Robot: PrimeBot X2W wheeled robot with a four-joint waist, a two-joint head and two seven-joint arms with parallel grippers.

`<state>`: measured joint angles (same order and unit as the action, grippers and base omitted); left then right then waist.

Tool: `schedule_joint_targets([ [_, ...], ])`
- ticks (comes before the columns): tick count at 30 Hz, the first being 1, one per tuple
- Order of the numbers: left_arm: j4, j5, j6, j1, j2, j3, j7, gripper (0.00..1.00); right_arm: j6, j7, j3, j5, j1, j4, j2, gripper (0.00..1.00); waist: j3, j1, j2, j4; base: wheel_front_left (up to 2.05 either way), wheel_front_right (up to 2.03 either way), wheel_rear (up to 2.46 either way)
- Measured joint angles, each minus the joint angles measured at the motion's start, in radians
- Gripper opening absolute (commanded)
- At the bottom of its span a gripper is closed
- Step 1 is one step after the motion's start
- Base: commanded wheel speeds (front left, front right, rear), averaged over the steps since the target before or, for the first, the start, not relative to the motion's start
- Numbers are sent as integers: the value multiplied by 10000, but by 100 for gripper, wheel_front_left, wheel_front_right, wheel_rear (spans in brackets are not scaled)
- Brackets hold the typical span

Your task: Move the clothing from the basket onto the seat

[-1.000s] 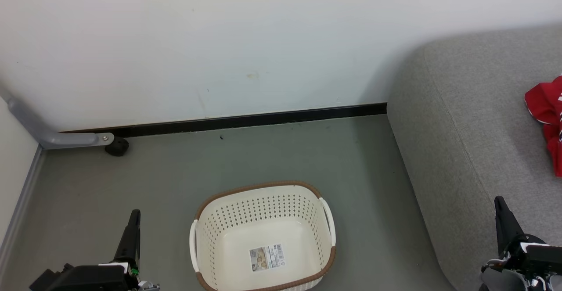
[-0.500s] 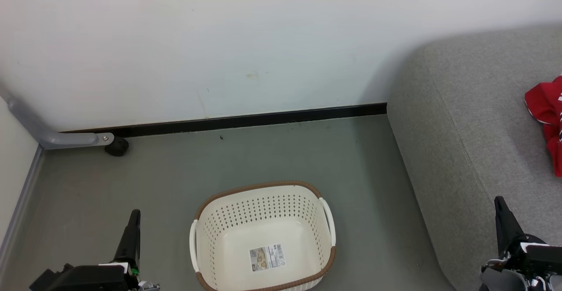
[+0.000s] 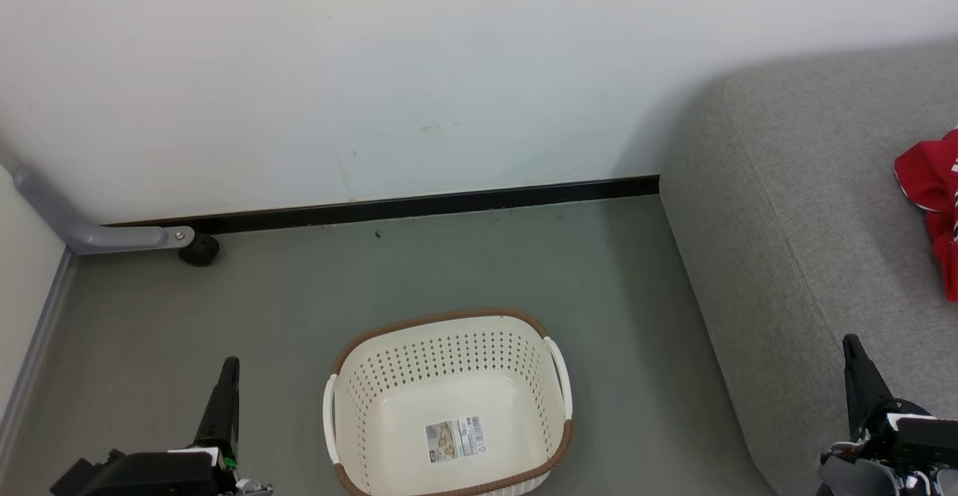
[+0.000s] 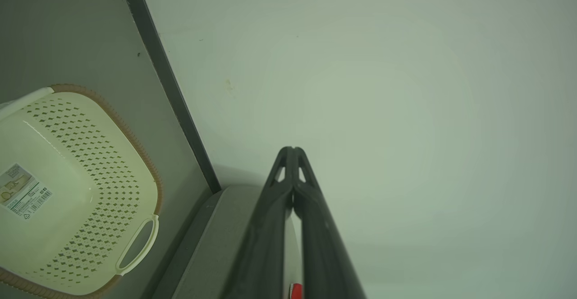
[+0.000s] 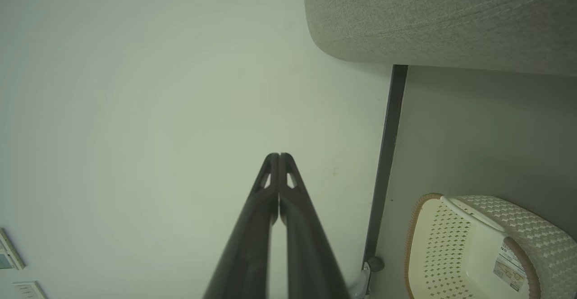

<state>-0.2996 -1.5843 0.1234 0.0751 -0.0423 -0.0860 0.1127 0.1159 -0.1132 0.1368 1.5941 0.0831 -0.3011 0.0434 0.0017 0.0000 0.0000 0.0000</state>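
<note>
The clothing (image 3: pixel 932 204) is a crumpled heap of bright red fabric with thin white trim lines. It lies on the seat (image 3: pixel 801 204) at the right edge of the head view. The frame cuts it off there, so only its left part shows. No numerals can be made out, nor whether it is one garment or two.

The seat is a broad, light grey upholstered cushion with a rounded corner, running out of frame at the right and the bottom.

The basket (image 3: pixel 441 354) stands on the grey floor (image 3: pixel 299 294) at the lower middle, well apart from the clothing. It is cream-white with perforated walls, a brown woven-look rim and a white handle on each side. A label sticker (image 3: pixel 455 440) sits on its bare bottom, its print too small to read. The bottom edge clips the near rim.

The left gripper (image 3: pixel 229 365) at the lower left and the right gripper (image 3: pixel 850 343) at the lower right both point up the frame. In the wrist views each has its two dark fingers pressed together tip to tip, holding nothing.

A red speck (image 4: pixel 295 291) at the bottom edge of the left wrist view is too small to identify.
</note>
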Motion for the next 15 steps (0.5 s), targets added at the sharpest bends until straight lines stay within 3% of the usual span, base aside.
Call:
schedule_joint_targets([
  [15,0,0,0,0,0,0,0,0,0,0,0,0,0,0,0,0,1,0,0,0,0,0,0],
])
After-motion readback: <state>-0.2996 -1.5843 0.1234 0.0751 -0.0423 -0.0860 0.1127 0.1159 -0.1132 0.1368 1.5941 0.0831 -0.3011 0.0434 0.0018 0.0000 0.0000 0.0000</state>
